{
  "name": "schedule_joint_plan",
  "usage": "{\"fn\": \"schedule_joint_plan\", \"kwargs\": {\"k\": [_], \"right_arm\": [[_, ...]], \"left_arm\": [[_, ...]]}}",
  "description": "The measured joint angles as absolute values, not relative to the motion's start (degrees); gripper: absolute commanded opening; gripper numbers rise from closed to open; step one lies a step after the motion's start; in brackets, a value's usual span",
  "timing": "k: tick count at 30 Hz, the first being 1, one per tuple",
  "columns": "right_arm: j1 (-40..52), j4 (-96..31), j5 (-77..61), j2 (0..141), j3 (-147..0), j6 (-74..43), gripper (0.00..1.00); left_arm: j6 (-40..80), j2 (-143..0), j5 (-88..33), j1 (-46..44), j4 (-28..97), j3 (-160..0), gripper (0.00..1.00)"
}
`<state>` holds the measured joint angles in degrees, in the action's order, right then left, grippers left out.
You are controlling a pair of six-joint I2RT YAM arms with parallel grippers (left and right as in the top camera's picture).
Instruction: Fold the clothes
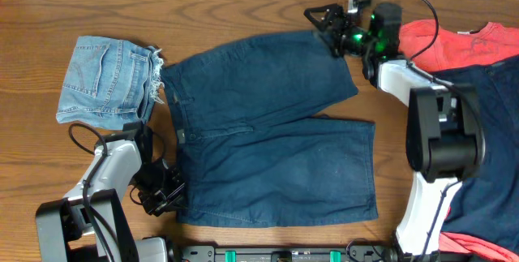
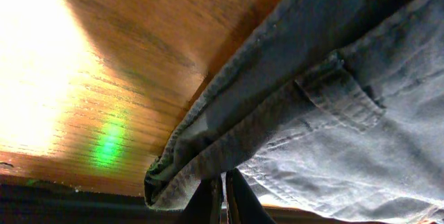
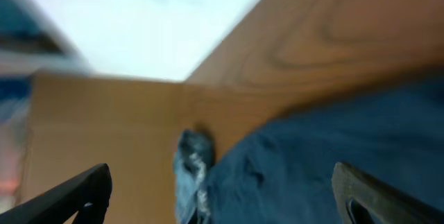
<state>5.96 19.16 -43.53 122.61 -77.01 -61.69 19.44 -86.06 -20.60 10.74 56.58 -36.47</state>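
Observation:
Dark blue shorts (image 1: 268,132) lie spread flat on the wooden table (image 1: 243,6), waistband to the left and legs to the right. My left gripper (image 1: 165,195) is at the waistband's near corner. In the left wrist view its fingers (image 2: 223,202) are shut on the shorts' edge (image 2: 333,92), which is lifted a little off the wood. My right gripper (image 1: 324,20) is open at the far leg's hem. In the blurred right wrist view its fingers (image 3: 229,200) are spread wide above the shorts (image 3: 333,154), holding nothing.
A folded pair of light denim shorts (image 1: 105,79) lies at the far left. A red garment (image 1: 462,39) and another dark blue garment (image 1: 495,140) are piled at the right edge. The right arm's base (image 1: 358,253) stands beside them.

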Motion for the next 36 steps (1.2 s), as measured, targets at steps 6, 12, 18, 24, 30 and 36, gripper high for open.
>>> {"fn": "schedule_joint_plan", "kwargs": {"k": [6, 12, 18, 24, 30, 36], "right_arm": [[10.5, -10.8, -25.1, 117.8, -88.0, -45.2, 0.89], [12.6, -14.7, -16.1, 118.1, -91.5, -34.5, 0.58], [12.3, -14.3, -13.0, 122.6, -91.4, -32.0, 0.64], [11.3, -14.5, -10.2, 125.5, -91.4, -31.2, 0.61], [10.8, -14.6, -9.0, 127.2, -91.4, -31.0, 0.59], [10.8, -12.3, -9.6, 130.7, -91.4, -31.6, 0.54]], "left_arm": [[19.4, -86.1, -20.6, 10.8, 56.6, -36.4, 0.07], [19.4, -86.1, -20.6, 10.8, 56.3, -36.4, 0.07], [19.4, -86.1, -20.6, 10.8, 56.3, -36.4, 0.07], [19.4, -86.1, -20.6, 10.8, 56.3, -36.4, 0.07], [19.4, -86.1, -20.6, 10.8, 56.3, -36.4, 0.07], [19.4, -86.1, -20.6, 10.8, 56.3, -36.4, 0.07]]}}
